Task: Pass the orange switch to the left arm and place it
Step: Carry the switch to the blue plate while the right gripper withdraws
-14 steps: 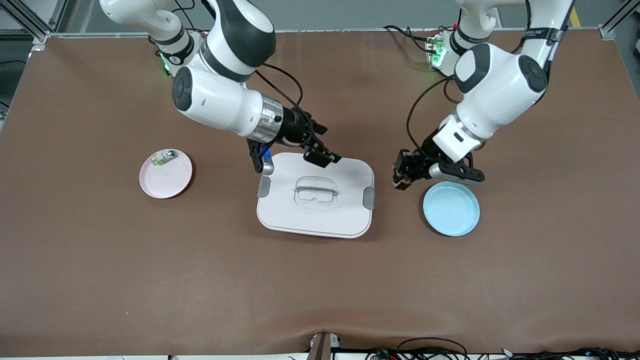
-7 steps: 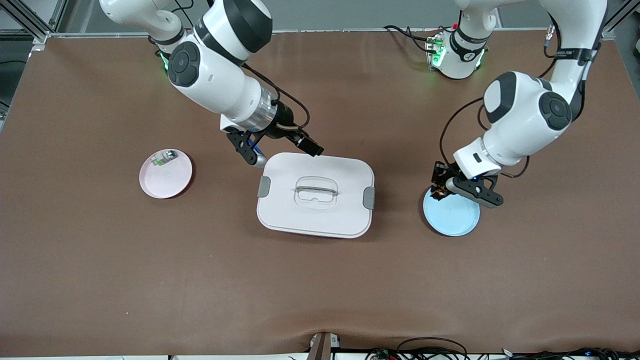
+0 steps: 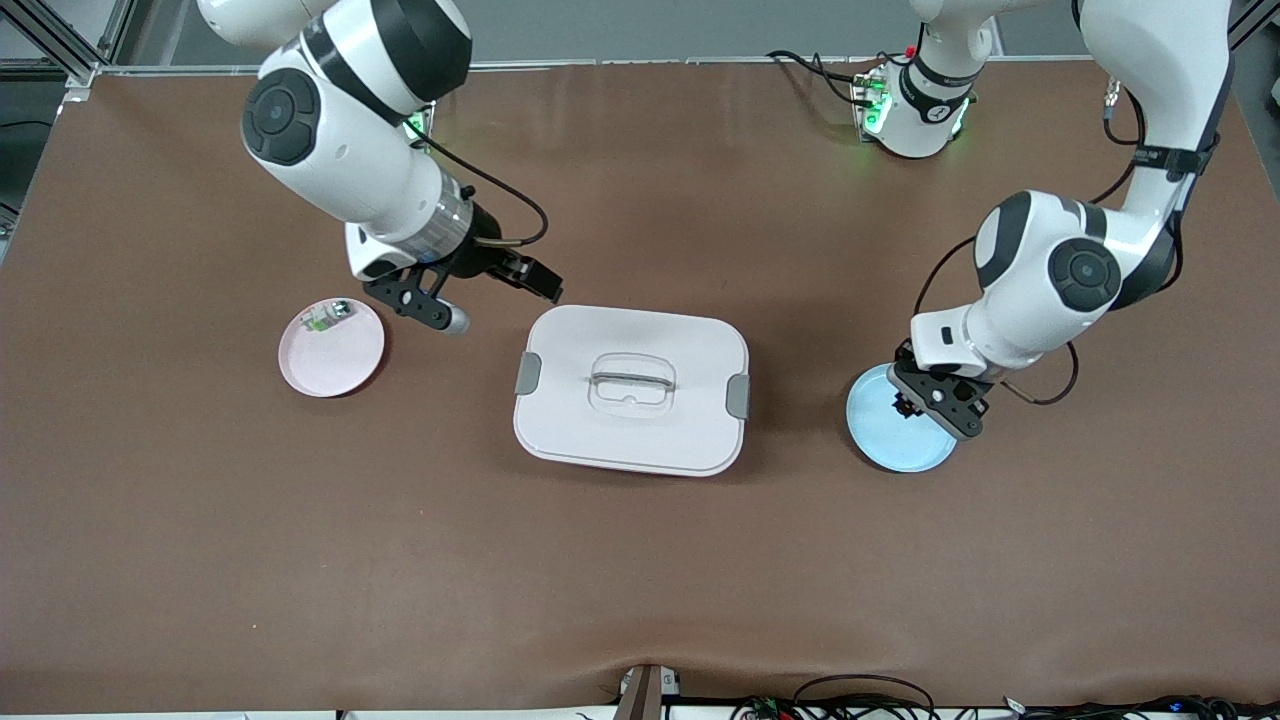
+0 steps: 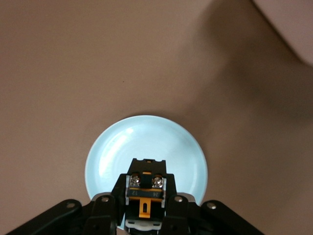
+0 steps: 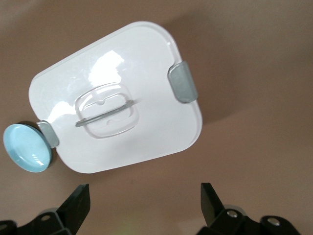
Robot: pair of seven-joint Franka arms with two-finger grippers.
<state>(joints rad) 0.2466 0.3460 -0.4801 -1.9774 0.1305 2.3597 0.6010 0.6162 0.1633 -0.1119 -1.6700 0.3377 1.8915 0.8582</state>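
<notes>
Count of things on brown table (image 3: 640, 560): one white box (image 3: 632, 388), two small round plates, two tiny components, two white arms.

Box (image 5: 117, 98) at mid-table, lid on, one recessed clear handle (image 3: 632, 382) in the lid, two grey side clips (image 3: 527, 373), one per short end.

Blue plate (image 3: 895, 440) toward the left arm's end of the table, well apart from the box. Pink plate (image 3: 332, 350) toward the right arm's end, also well apart from the box, carrying one clear-and-green component (image 3: 322, 318) near its rim on the side away from the front camera.

Left gripper (image 3: 915, 400) well up over the blue plate (image 4: 146, 142), above the plate's edge on the side toward the arm bases. Jaws clamped on the orange switch (image 4: 145, 193): black body, two screw heads on top, orange tab below, held between two black fingers (image 4: 108, 208). Switch up in the grip, over the plate; contact with the plate not discernible.

Right gripper (image 3: 490, 285) in the air over bare table between the pink plate and the box, beside the box's corner nearest the right arm's base. Jaws wide apart, nothing between the two fingertips (image 5: 78, 203); right gripper (image 5: 142, 205) looking down on the whole box lid.
</notes>
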